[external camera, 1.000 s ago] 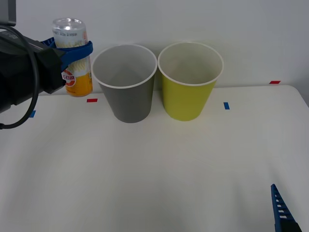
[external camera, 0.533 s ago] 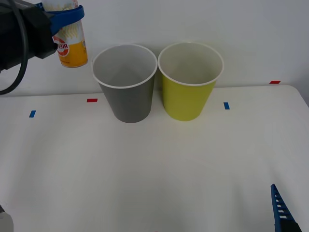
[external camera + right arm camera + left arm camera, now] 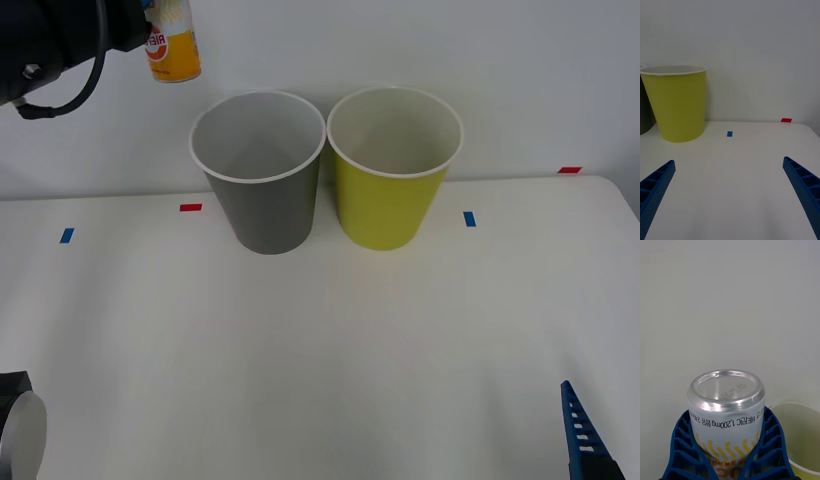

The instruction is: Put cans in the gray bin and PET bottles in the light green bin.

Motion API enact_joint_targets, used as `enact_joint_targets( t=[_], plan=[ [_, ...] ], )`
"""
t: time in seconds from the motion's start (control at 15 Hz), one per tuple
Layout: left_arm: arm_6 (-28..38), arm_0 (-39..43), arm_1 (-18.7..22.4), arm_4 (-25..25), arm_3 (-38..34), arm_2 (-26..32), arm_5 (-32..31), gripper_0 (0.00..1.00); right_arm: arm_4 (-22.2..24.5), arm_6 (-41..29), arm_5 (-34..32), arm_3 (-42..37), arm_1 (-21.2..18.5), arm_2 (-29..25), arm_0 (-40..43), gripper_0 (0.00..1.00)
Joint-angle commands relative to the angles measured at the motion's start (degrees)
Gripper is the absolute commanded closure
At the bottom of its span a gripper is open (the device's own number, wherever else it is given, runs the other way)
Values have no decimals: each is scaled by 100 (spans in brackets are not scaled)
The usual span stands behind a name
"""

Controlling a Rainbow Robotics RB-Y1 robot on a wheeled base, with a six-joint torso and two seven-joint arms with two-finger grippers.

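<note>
At the frame's upper left, the left gripper (image 3: pixel 728 453) is clasping the can (image 3: pixel 172 48) up and to the left of the gray bin (image 3: pixel 262 190); the right gripper (image 3: pixel 730 195) is idling, fingers spread.

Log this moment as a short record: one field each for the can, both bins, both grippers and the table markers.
can: upright, held high, left of the gray bin's mouth
gray bin: upright on the table, nothing seen inside, touching or nearly touching the green one
light green bin: upright, nothing seen inside
left gripper: shut on the can
right gripper: open, low over the table's near right
tape marks: red and blue, on the table
</note>
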Motion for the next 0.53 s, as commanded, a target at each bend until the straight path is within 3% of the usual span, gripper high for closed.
enact_joint_targets(
  t=[0.07,0.27,0.53],
  plan=[
    [-158,-131,-17,-143,575,-464,-600,100,0,0,0,0,0,0,0,0],
    [-211,-158,-17,-512,918,-973,-1154,100,0,0,0,0,0,0,0,0],
    [-220,-158,-96,-573,1296,-1334,-1751,100,0,0,0,0,0,0,0,0]
  ],
)
